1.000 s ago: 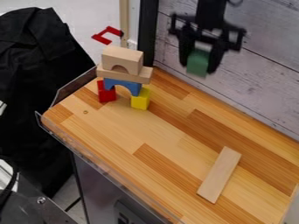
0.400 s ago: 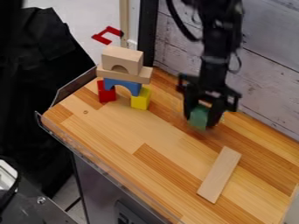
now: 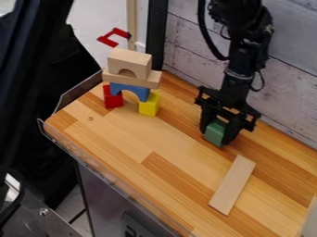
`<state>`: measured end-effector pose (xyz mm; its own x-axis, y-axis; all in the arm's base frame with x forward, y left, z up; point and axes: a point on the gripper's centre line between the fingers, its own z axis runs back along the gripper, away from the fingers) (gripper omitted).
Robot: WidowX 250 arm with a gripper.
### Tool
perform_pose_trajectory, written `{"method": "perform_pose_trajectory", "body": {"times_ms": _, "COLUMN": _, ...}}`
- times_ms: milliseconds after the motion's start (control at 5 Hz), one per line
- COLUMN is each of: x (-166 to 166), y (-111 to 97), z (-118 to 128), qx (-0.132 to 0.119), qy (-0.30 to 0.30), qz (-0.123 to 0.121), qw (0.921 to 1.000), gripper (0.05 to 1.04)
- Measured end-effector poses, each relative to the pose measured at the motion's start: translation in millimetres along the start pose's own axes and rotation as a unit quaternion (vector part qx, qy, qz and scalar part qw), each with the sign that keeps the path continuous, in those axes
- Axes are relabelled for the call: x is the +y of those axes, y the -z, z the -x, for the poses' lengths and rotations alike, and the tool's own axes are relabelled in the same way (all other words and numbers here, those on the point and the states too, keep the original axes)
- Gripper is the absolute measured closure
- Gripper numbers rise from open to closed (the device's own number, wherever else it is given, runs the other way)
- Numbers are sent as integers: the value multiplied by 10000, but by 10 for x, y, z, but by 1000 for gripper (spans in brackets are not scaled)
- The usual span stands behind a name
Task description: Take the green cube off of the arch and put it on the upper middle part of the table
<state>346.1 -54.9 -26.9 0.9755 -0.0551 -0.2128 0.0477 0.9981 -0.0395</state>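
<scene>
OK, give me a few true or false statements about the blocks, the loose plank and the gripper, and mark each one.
1. The wooden arch tops the stack. True.
2. The green cube is between the jaws of the gripper. True.
3. The blue arch spans the red block and yellow block. True.
4. The arches touch each other. False: a wooden board separates them.
5. The loose plank stands upright. False: the plank lies flat on the table.

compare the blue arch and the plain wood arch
The blue arch is coloured, while the wooden arch is bare wood. The blue arch bridges the red block and yellow block; the wooden arch tops the stack, on a flat plank. The wooden arch has more solid wood above its opening than the blue arch. Both openings face down.
</scene>
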Motion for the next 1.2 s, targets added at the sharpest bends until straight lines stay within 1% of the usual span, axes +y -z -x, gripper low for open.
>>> {"method": "perform_pose_trajectory", "body": {"times_ms": 200, "x": -18, "y": 62, "z": 44, "qx": 149, "qy": -158, "qz": 64, "qw": 9997, "gripper": 155}}
{"method": "perform_pose_trajectory", "body": {"times_ms": 400, "x": 43, "y": -115, "z": 150, "qx": -74, "qy": -582, "qz": 86, "qw": 9982, "gripper": 82}}
{"method": "perform_pose_trajectory", "body": {"times_ms": 600, "x": 108, "y": -685, "z": 246, "qx": -863, "qy": -867, "qz": 56, "qw": 9925, "gripper": 84}}
{"method": "perform_pose_trajectory", "body": {"times_ms": 800, "x": 216, "y": -1054, "z": 353, "qx": -1208, "qy": -1018, "qz": -85, "qw": 9874, "gripper": 84}}
{"method": "perform_pose_trajectory", "body": {"times_ms": 1000, "x": 362, "y": -1211, "z": 395, "qx": -1141, "qy": -1138, "qz": -155, "qw": 9868, "gripper": 84}}
{"method": "perform_pose_trajectory", "body": {"times_ms": 1200, "x": 602, "y": -1191, "z": 355, "qx": -901, "qy": -1269, "qz": -256, "qw": 9875, "gripper": 84}}
